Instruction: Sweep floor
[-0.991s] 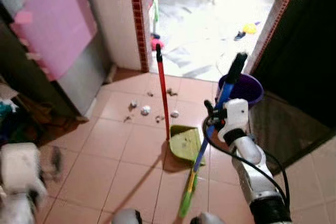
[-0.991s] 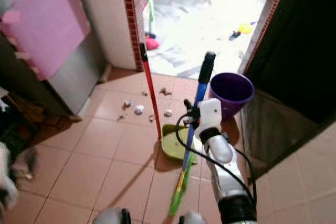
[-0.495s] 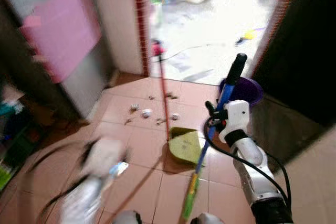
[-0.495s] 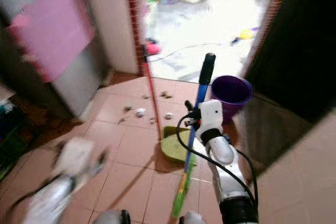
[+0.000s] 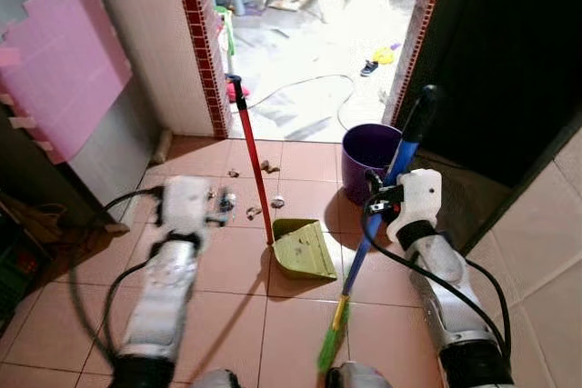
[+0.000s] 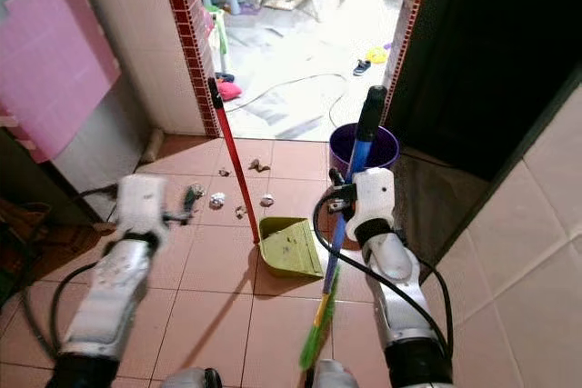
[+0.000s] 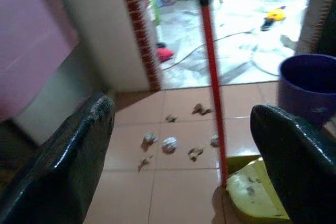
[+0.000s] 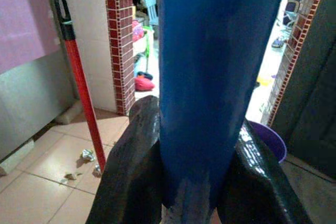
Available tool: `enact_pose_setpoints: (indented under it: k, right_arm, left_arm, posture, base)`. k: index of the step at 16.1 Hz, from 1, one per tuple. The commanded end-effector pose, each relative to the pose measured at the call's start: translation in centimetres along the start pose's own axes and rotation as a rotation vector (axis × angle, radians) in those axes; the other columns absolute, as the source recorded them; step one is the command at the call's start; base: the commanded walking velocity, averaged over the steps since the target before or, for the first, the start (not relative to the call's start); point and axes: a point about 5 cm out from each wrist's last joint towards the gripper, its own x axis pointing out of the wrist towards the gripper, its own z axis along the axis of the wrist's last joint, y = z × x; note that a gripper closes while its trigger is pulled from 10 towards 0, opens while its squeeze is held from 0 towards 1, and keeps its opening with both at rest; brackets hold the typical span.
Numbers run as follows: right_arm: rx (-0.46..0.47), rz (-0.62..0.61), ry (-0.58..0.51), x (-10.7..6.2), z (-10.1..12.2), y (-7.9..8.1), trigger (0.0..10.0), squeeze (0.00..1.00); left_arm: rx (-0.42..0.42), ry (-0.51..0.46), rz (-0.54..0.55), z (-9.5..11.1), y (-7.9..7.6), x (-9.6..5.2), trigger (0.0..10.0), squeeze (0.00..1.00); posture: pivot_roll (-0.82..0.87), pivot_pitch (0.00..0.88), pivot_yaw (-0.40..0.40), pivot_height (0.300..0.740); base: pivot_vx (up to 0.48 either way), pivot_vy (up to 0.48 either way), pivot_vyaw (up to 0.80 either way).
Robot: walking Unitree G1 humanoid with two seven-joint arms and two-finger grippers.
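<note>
Left eye view: right hand (image 5: 380, 207) clamped around the blue broom handle with black top grip (image 5: 397, 163), green bristle end (image 5: 331, 350) resting on the salmon tiled floor (image 5: 227, 302) near the robot's feet. Lime-green plastic dustpan (image 5: 303, 248) flat on the tiles just left of the broom, its long red handle with black tip (image 5: 252, 164) standing upright. Small crumpled scraps of paper litter (image 5: 253, 212) scattered beyond the dustpan, toward the doorway. Round purple plastic bucket (image 5: 370, 149) by the dark door frame, behind the broom. Left hand (image 5: 218, 207) stretched forward over the tiles near the scraps, left of the red handle, fingers parted. Pink foam panel (image 5: 65, 65) against the grey wall at far left; red-brick-edged white tiled pillar (image 5: 200, 38) beside the opening to a bright outer room

Right eye view: same layout, broom leaning from the right hand down to the floor, dustpan between the two arms

Left wrist view: two black fingers (image 7: 65, 161) spread wide apart with nothing between them, framing the litter, the red handle and a corner of the dustpan; purple bucket at the edge

Right wrist view: black fingers (image 8: 130, 162) pressed on both sides of the blue handle; red handle and brick pillar behind
</note>
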Motion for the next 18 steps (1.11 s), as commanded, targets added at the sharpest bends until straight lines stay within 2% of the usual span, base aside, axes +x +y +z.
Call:
enact_pose_setpoints:
  k: [1, 3, 6, 10, 11, 14, 16, 17, 18]
  right_arm:
    - [0.004, -0.014, -0.052, 0.2, 1.2, -0.1, 10.0, 0.00]
    - [0.014, -0.016, -0.052, 0.3, 1.2, 0.0, 10.0, 0.00]
    - [0.016, -0.008, -0.054, 0.5, 1.3, 0.2, 10.0, 0.00]
    - [0.009, -0.009, -0.063, 0.8, 1.5, 0.2, 10.0, 0.00]
    - [0.010, -0.012, -0.067, 0.9, 1.6, 0.2, 10.0, 0.00]
    - [0.011, -0.024, -0.057, 0.2, 1.3, 0.2, 10.0, 0.00]
    - [0.013, -0.033, -0.052, 0.1, 1.2, 0.2, 10.0, 0.00]
    - [0.013, -0.039, -0.047, 0.0, 1.0, 0.2, 10.0, 0.00]
    - [0.013, -0.043, -0.045, 0.0, 1.0, 0.3, 10.0, 0.00]
  left_arm:
    - [0.004, -0.021, 0.028, 0.0, 0.8, -0.1, 10.0, 0.00]
    - [0.012, -0.048, 0.038, 0.3, 1.2, -0.1, 10.0, 0.00]
    - [-0.031, -0.059, 0.042, 0.4, 1.0, 0.1, 10.0, 0.00]
    - [-0.012, -0.069, 0.058, -0.1, 0.5, 0.0, 10.0, 0.00]
    - [-0.009, -0.070, 0.057, -0.2, 0.2, -0.1, 10.0, 0.00]
    - [-0.016, -0.086, 0.009, -0.1, -2.4, -0.7, 10.0, 0.00]
    - [-0.018, -0.092, 0.003, 0.0, -2.6, -0.5, 10.0, 0.00]
    - [-0.024, -0.066, 0.014, -0.1, -2.4, -0.2, 10.0, 0.00]
    - [-0.049, -0.030, -0.035, -0.2, -2.5, -0.2, 10.0, 0.00]
  posture:
    - [-0.14, 0.000, 0.061, 0.740]
    - [-0.13, 0.000, 0.065, 0.740]
    - [-0.13, 0.000, 0.066, 0.740]
    - [-0.13, 0.000, 0.066, 0.740]
    - [-0.13, 0.000, 0.065, 0.740]
    - [-0.13, 0.000, 0.056, 0.740]
    - [-0.13, 0.000, 0.056, 0.740]
    - [-0.13, 0.000, 0.060, 0.740]
    - [-0.13, 0.000, 0.056, 0.740]
  base:
    - [0.000, 0.000, 0.00]
    - [0.000, 0.000, 0.00]
    - [0.401, 0.000, 0.00]
    - [0.388, 0.000, 0.00]
    - [0.371, 0.000, 0.00]
    - [0.302, 0.000, 0.00]
    - [0.000, 0.000, 0.00]
    - [0.000, 0.000, 0.00]
    - [0.000, 0.000, 0.00]
